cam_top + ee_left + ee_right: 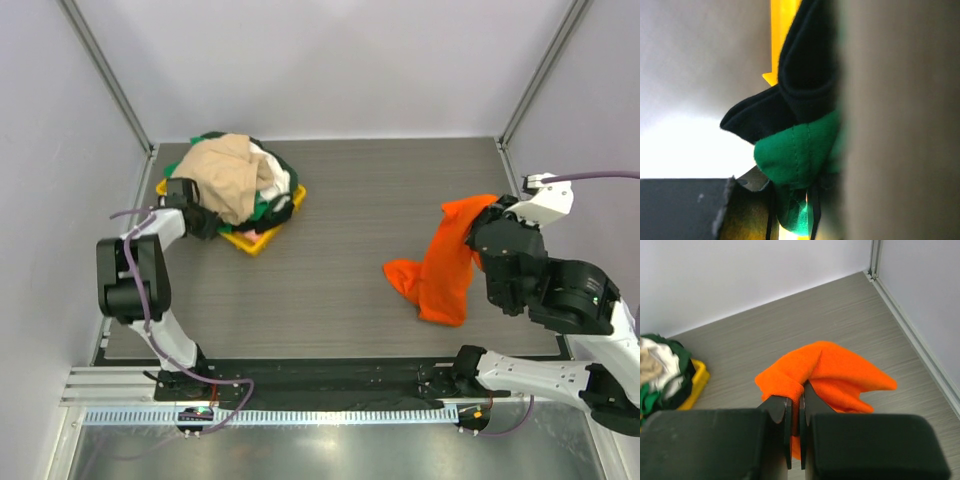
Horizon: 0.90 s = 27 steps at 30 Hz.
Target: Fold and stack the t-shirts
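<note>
The orange t-shirt (445, 270) hangs bunched from my right gripper (480, 225) at the right of the table, its lower end resting on the surface. In the right wrist view my right gripper (795, 400) is shut on a fold of the orange t-shirt (835, 370). The other t-shirts are piled in the yellow bin (255, 240), with the beige one (225, 170) on top. My left gripper (197, 218) is pushed into the pile's left side. In the left wrist view its jaws stand apart, with green cloth (795, 150) between them and black cloth (805, 65) above. Its right finger is hidden by a beige blur.
The bin stands at the back left, and it also shows in the right wrist view (697, 382). Walls enclose the table at the back and on both sides. A metal rail (920, 345) runs along the right edge. Bare grey tabletop (350, 220) lies between the bin and the orange shirt.
</note>
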Available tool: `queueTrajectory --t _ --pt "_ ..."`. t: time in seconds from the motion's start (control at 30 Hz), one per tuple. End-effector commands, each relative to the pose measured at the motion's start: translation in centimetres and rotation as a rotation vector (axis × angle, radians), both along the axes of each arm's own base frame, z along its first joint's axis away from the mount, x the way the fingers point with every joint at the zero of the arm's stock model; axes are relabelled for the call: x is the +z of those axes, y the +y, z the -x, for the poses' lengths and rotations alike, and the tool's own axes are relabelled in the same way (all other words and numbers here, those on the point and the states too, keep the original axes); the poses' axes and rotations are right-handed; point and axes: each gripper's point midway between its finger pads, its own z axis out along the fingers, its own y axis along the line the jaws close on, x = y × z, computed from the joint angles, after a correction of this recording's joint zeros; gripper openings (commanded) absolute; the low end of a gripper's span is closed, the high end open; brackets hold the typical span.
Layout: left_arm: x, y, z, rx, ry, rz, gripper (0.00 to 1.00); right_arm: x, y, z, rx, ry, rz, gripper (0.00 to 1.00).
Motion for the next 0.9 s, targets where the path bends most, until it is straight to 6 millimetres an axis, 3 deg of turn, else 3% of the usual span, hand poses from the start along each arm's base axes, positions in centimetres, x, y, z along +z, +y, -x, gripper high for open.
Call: queueTrajectory --t 0.0,0.03,0.07,0.1,0.17,0.2,0.23,0.27,0.3,0.33,0.37,0.4,0.43,0.47,0.5,0.53,0.57,0.6,0.63,0.67,0.7,0.73,0.77,0.8,0.83,0.87 --pt "1.9 2.7 -7.4 0.241 -0.126 0.106 0.00 -0.4 1.4 -0.5 0.015 -0.012 -0.076 0.01" --pt "3.2 3.7 -9.7 0.272 -0.168 0.106 0.00 -1.0 1.8 -0.7 0.024 -0.005 -0.072 0.01" --pt "3.1 4.0 -10.8 0.292 -0.174 0.112 0.00 -1.5 2.2 -0.8 0.034 0.004 -0.062 0.01" --pt "1.0 4.7 -11.7 0.343 -0.147 0.136 0.00 -2.0 2.7 -0.9 0.052 0.017 -0.057 0.01" --pt "2.5 5.4 -15.4 0.373 -0.235 0.183 0.00 -3.3 3.7 -1.2 0.077 0.039 -0.037 0.01" --pt "0.4 5.9 -16.4 0.406 -0.207 0.196 0.00 -3.9 4.2 -1.3 0.089 0.050 -0.026 0.01" --pt "0.3 6.2 -17.5 0.408 -0.221 0.191 0.00 -4.9 4.9 -1.5 0.107 0.066 -0.017 0.01" --pt "2.8 7.0 -20.3 0.404 -0.290 0.178 0.00 -5.5 5.2 -1.6 0.115 0.078 -0.005 0.01" --pt "2.9 7.2 -21.4 0.399 -0.293 0.172 0.00 -6.0 5.4 -1.7 0.117 0.086 0.008 0.01" --pt "-0.4 7.1 -21.4 0.386 -0.208 0.155 0.00 -7.0 5.7 -1.9 0.117 0.102 0.032 0.01" --pt "3.5 7.7 -24.3 0.367 -0.293 0.148 0.00 -7.3 5.8 -2.1 0.113 0.108 0.046 0.01" --pt "3.2 7.7 -24.6 0.353 -0.280 0.136 0.00 -7.6 5.8 -2.2 0.106 0.111 0.057 0.01" --pt "2.4 7.5 -24.8 0.333 -0.256 0.129 0.09 -7.8 6.0 -2.3 0.101 0.115 0.067 0.01" --pt "3.3 7.5 -25.1 0.321 -0.276 0.131 0.22 -7.7 5.8 -2.4 0.087 0.107 0.071 0.01" --pt "3.2 7.2 -24.8 0.306 -0.269 0.138 0.38 -7.6 5.8 -2.5 0.088 0.106 0.083 0.01" --pt "4.7 7.0 -24.7 0.291 -0.296 0.143 0.69 -7.5 6.1 -2.7 0.094 0.094 0.080 0.01" --pt "5.4 6.6 -24.3 0.266 -0.305 0.146 0.80 -7.6 6.8 -2.9 0.129 0.098 0.082 0.01" --pt "4.0 6.2 -22.9 0.257 -0.260 0.153 0.87 -7.7 7.5 -3.0 0.161 0.101 0.088 0.01" --pt "6.7 5.6 -22.2 0.230 -0.291 0.174 0.99 -7.3 8.1 -3.3 0.187 0.092 0.088 0.01" --pt "6.7 5.3 -21.1 0.216 -0.278 0.178 1.00 -7.6 8.8 -3.8 0.200 0.105 0.099 0.01" --pt "5.1 4.8 -19.1 0.209 -0.226 0.188 1.00 -7.6 9.3 -4.2 0.222 0.120 0.088 0.01" --pt "5.8 4.4 -17.9 0.193 -0.226 0.199 1.00 -6.6 9.7 -4.6 0.234 0.111 0.072 0.01" --pt "8.7 4.2 -16.9 0.166 -0.276 0.184 1.00 -6.9 10.5 -5.3 0.250 0.131 0.077 0.01" --pt "9.6 4.1 -15.8 0.149 -0.286 0.180 1.00 -6.7 11.1 -6.0 0.287 0.148 0.051 0.01" --pt "8.7 3.8 -13.9 0.138 -0.246 0.176 1.00 -4.7 12.2 -6.5 0.338 0.129 0.001 0.01" --pt "9.6 3.7 -12.9 0.119 -0.251 0.163 1.00 -3.7 12.9 -6.8 0.382 0.125 -0.014 0.01"
